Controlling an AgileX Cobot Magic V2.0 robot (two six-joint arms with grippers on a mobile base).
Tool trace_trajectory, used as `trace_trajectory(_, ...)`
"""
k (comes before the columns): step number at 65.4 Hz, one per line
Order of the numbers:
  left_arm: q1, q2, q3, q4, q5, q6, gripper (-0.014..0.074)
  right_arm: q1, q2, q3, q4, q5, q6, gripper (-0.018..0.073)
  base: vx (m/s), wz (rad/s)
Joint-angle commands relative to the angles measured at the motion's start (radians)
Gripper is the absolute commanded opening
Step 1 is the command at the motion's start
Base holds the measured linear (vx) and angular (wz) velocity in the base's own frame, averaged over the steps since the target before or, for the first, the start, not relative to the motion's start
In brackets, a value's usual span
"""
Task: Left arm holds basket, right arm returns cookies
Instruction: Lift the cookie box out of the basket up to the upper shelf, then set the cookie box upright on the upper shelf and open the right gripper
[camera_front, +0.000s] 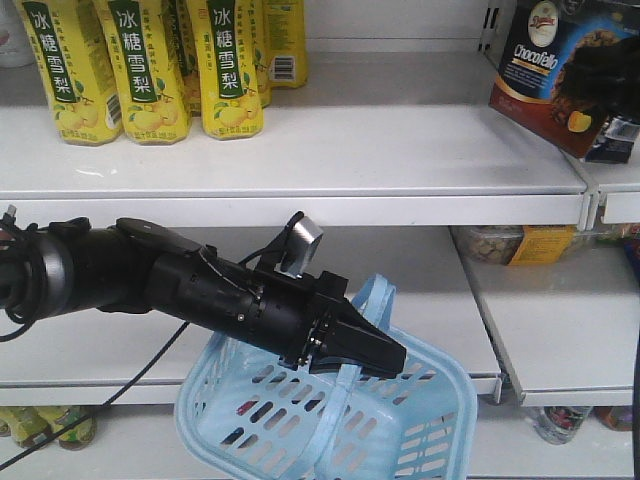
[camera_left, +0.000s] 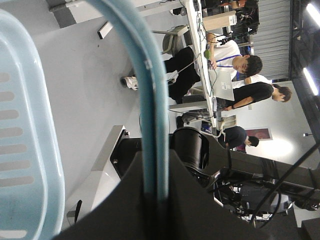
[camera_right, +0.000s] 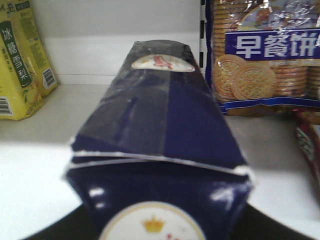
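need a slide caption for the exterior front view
left arm holds basket by its handle; cookies tilted at the upper shelf

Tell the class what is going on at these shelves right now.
A two-armed robot is working at store shelves. The left gripper is closed on the strap handle of the light blue basket, which hangs in front of the lower shelves. The right gripper appears to grip the cookies, holding the carton tilted at the right end of the top shelf. The carton is not yet standing upright there. Yellow drink bottles stand at the shelf's left end.
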Motion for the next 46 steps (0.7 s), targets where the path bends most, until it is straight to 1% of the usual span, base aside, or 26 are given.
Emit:
trace_trajectory(1, 0.029, -0.053, -0.048, -0.231, -0.107, 0.035, -0.0003, -0.005, 0.034, -0.081, 0.076, -0.021, -0.067, 0.0155, 0.0, 0.0)
trace_trajectory(13, 0.029, -0.053, -0.048, -0.231, -0.107, 0.035, -0.0003, -0.004, 0.124, -0.122, 0.156, 0.064, -0.193, 0.021, 0.0, 0.0)
trace_trajectory(16, 0.029, -0.053, -0.048, -0.231, -0.107, 0.035, -0.0003, 0.001, 0.144, -0.123, 0.177, 0.078, -0.238, 0.0225, 0.0, 0.0)
trace_trajectory(24, 0.029, -0.053, -0.048, -0.231, -0.107, 0.035, -0.0003, 0.043, 0.175, -0.123, 0.186, 0.088, -0.336, 0.0314, 0.0, 0.0)
trace_trajectory(33, 0.029, -0.053, -0.048, -0.231, -0.107, 0.035, -0.0003, 0.097, 0.178, -0.123, 0.186, 0.057, -0.344, 0.0447, 0.0, 0.0)
trace_trajectory(40, 0.029, -0.053, -0.048, -0.231, -0.107, 0.035, -0.0003, 0.101, 0.169, -0.123, 0.186, 0.042, -0.338, 0.0531, 0.0, 0.0)
trace_trajectory(46, 0.029, -0.053, -0.048, -0.231, -0.107, 0.035, -0.0003, 0.094, 0.163, -0.123, 0.189, 0.037, -0.32, 0.0575, 0.0, 0.0)
